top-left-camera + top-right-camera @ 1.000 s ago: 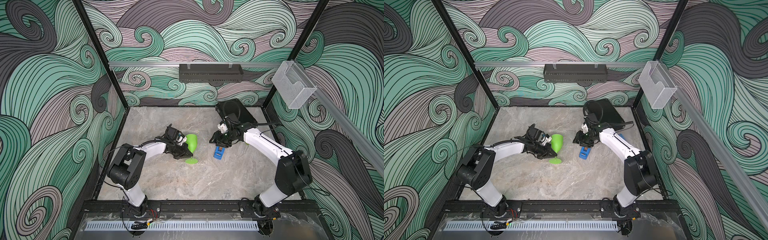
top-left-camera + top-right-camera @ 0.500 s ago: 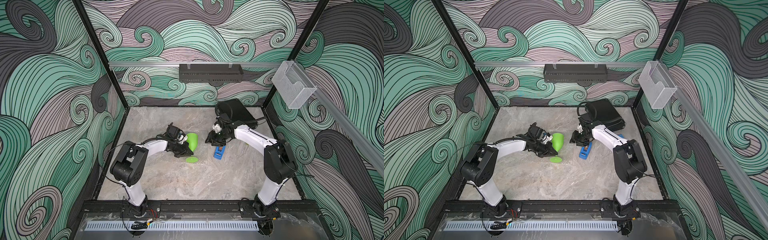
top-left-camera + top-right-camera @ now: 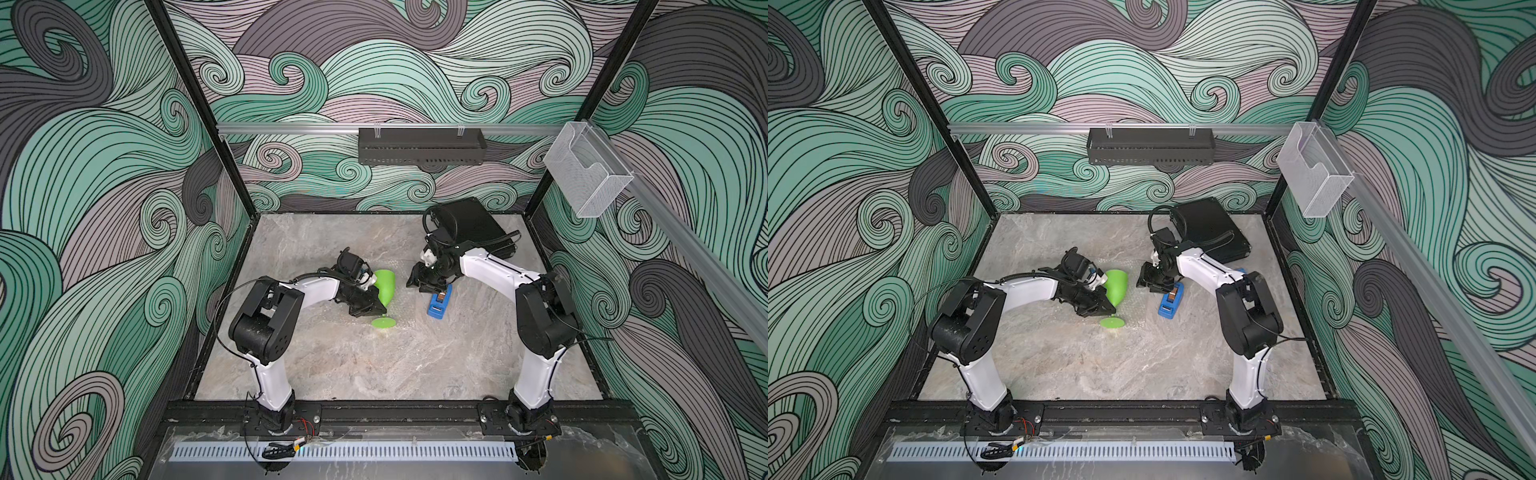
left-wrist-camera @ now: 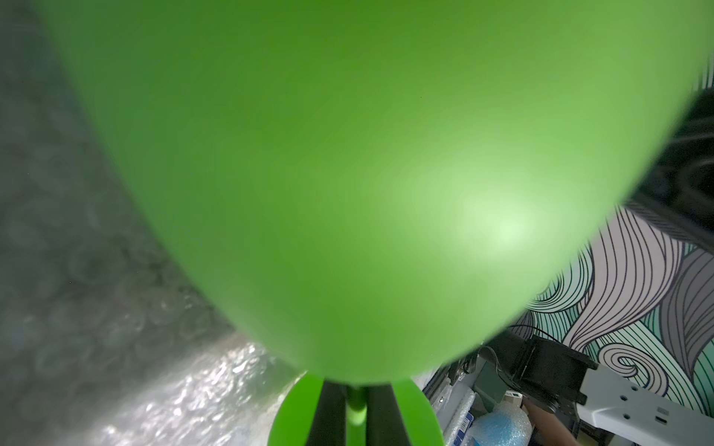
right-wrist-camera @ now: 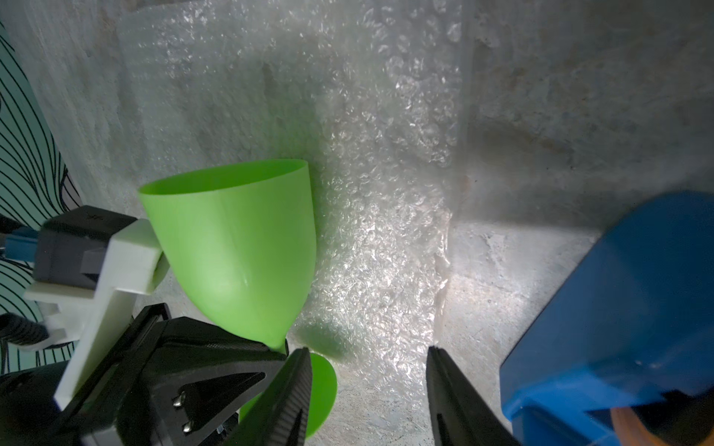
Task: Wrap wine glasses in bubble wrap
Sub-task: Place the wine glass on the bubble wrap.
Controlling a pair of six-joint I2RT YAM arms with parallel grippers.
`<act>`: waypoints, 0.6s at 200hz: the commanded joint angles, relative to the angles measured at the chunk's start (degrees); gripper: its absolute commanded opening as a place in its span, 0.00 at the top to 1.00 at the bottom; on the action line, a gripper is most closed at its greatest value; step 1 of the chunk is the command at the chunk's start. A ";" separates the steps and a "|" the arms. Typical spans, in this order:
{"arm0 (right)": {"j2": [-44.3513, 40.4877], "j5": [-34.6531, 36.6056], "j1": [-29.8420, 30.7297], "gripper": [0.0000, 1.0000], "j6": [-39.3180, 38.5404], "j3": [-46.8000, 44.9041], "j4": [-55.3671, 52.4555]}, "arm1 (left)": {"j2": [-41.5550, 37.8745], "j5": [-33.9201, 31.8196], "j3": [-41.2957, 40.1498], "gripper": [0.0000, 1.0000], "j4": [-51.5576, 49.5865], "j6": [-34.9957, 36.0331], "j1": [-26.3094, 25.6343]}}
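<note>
The lime-green wine glass [image 3: 384, 286] [image 3: 1116, 286] is tilted over the bubble wrap [image 5: 386, 193], cup toward the back and foot [image 3: 383, 323] low by the sheet. My left gripper [image 3: 380, 309] [image 4: 355, 409] is shut on its stem, black fingers on both sides. The green cup [image 4: 309, 173] fills the left wrist view. The clear dotted bubble wrap [image 3: 401, 307] lies flat on the table under and to the right of the glass. My right gripper [image 3: 417, 286] [image 5: 367, 349] hangs open over the wrap's right part, nothing between its fingers.
A blue tape dispenser [image 3: 438, 305] [image 5: 618, 309] sits just right of the wrap, close to my right gripper. A black case [image 3: 469, 224] lies at the back right. A black tray [image 3: 419, 145] and a clear bin [image 3: 586, 174] hang on the walls.
My right arm has folded its elbow back toward its base, and its open gripper has shifted a little left toward the glass. The left gripper and glass have hardly moved.
</note>
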 commanded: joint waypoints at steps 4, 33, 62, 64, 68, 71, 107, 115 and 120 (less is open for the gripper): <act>1.88 1.00 0.40 0.48 0.74 -0.14 0.26 | 1.51 -0.95 1.84 1.00 -2.55 0.61 -0.19; 2.87 0.77 0.48 0.48 0.48 -0.23 0.29 | 0.53 -0.90 2.31 1.00 -3.03 1.09 -0.17; 2.74 0.99 0.48 0.48 0.05 -0.21 0.15 | -1.61 -0.73 4.42 1.00 -5.47 3.57 -0.17; 2.77 1.09 0.48 0.48 0.04 -0.21 0.12 | -1.69 -0.71 4.51 1.00 -5.55 3.71 -0.17; 2.80 1.05 0.48 0.48 0.04 -0.21 0.13 | -1.66 -0.68 4.56 1.00 -5.63 3.83 -0.17; 2.88 1.04 0.48 0.48 0.04 -0.15 0.10 | -1.68 -0.68 4.64 1.00 -5.73 4.05 -0.15; 4.03 1.03 0.50 0.48 0.00 0.47 -0.24 | 0.31 -1.51 5.39 1.00 -6.66 5.74 -0.08; 4.13 1.29 0.57 0.48 0.04 0.49 -0.25 | 0.83 -1.80 5.68 1.00 -6.96 6.06 -0.08; 4.19 1.32 0.59 0.48 0.04 0.50 -0.26 | 1.02 -1.97 5.91 1.00 -7.14 6.21 -0.02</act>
